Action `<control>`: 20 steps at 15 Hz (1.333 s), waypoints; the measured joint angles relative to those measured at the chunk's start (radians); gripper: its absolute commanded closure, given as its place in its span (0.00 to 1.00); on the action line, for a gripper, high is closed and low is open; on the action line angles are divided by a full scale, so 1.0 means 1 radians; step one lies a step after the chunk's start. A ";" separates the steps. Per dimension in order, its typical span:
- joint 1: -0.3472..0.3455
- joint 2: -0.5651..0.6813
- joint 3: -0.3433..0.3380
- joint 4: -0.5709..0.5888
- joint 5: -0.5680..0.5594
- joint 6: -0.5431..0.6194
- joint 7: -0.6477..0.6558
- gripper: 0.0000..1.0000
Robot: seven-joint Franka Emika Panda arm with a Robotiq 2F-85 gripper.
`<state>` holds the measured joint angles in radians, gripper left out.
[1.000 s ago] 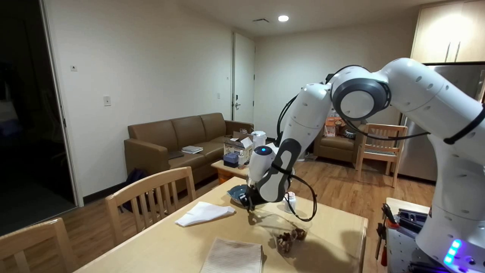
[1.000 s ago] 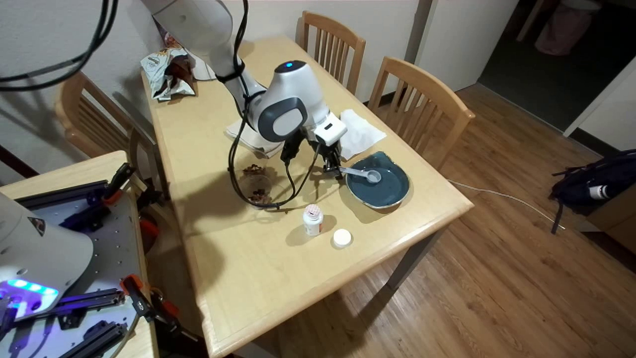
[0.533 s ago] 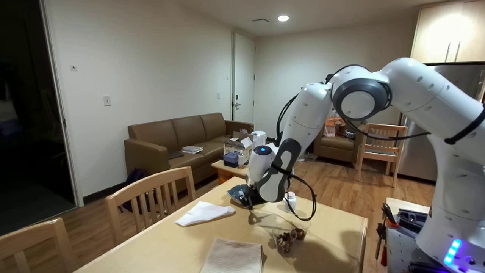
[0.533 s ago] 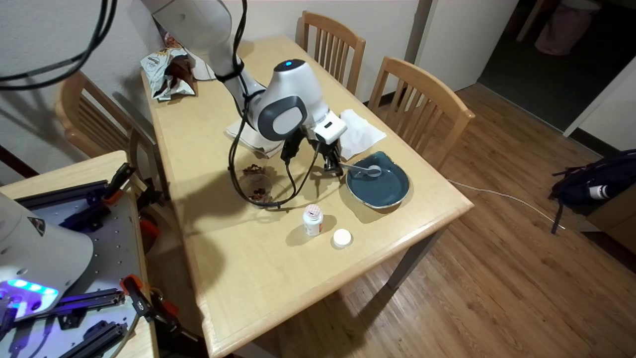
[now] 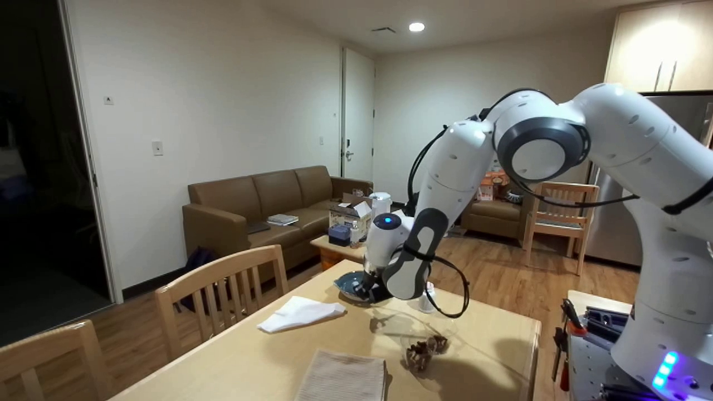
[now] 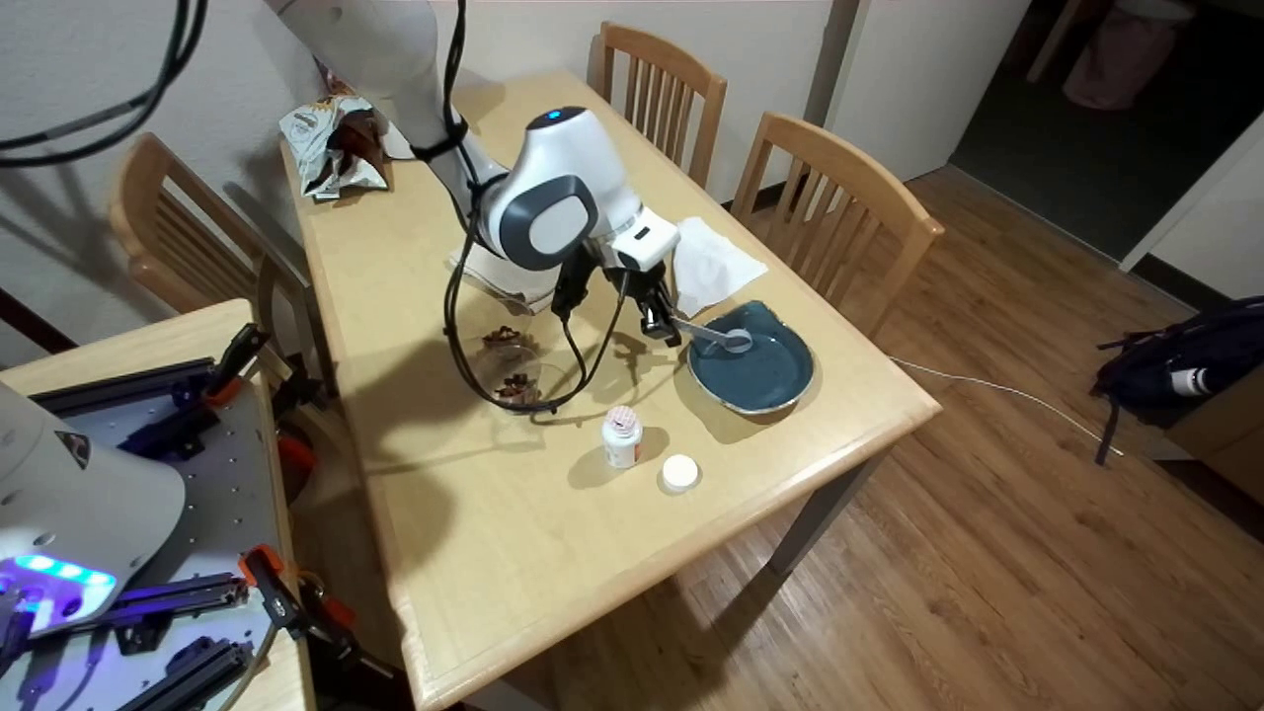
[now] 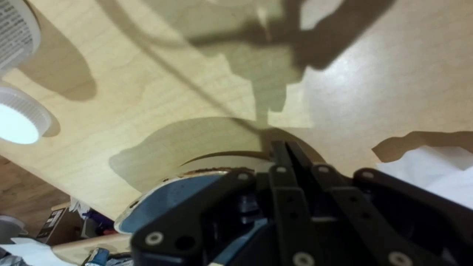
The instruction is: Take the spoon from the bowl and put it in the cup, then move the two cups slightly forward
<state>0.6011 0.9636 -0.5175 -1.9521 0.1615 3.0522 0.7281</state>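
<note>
The spoon (image 6: 737, 342) now shifts together with the hand (image 7: 286, 148), which is clamped on its end, so removal from the bowl (image 6: 758, 380) beside the hand seems begun.

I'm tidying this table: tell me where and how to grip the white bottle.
Grip the white bottle around its body, jaws on opposite sides, probably best coming down from above: it stands upright with round sides, apart from the white cap and the blue bowl.
</note>
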 measured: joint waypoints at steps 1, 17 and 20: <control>0.036 0.000 -0.030 -0.024 0.000 0.018 0.002 0.94; 0.020 -0.210 -0.114 -0.252 -0.100 0.122 -0.485 0.95; -0.088 -0.183 -0.041 -0.150 -0.129 0.072 -0.545 0.95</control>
<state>0.5135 0.7810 -0.5581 -2.1022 0.0327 3.1238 0.1827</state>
